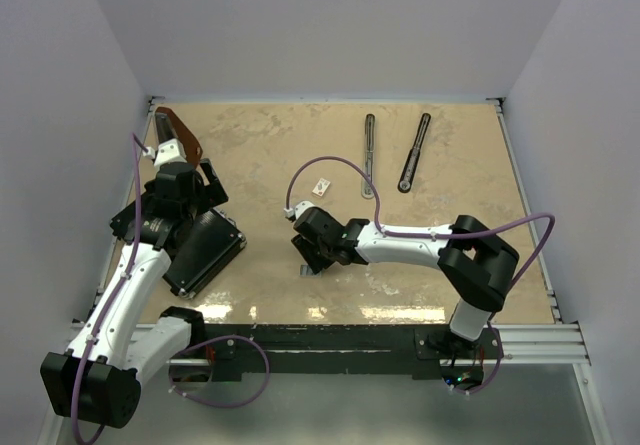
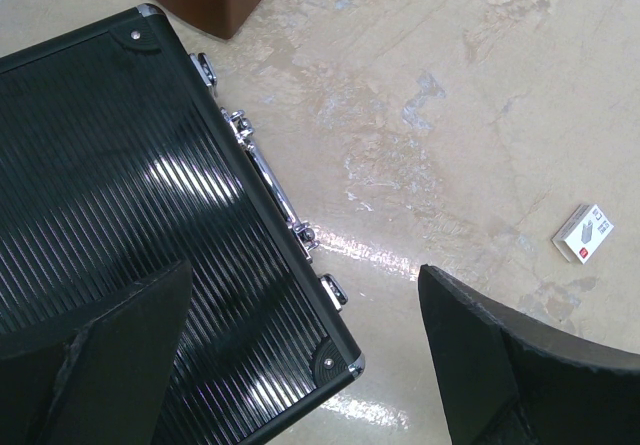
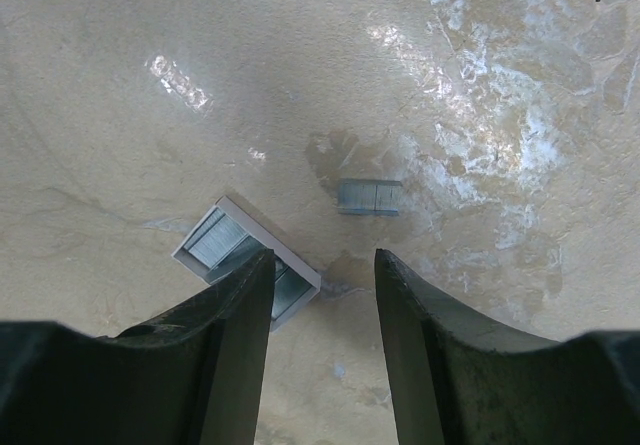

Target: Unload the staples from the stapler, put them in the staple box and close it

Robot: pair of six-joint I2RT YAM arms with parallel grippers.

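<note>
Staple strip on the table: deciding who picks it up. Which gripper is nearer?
Right. The right gripper hangs over the staple strip, which lies just beyond its fingertips. The left gripper is far off, over the black case.

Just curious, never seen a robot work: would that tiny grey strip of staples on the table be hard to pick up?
Probably fiddly. The strip of staples lies flat on the glossy table, so it may slide rather than lift. A faint line across its middle suggests it could snap in two. Beside the right gripper it looks tiny, so likely very light.
</note>
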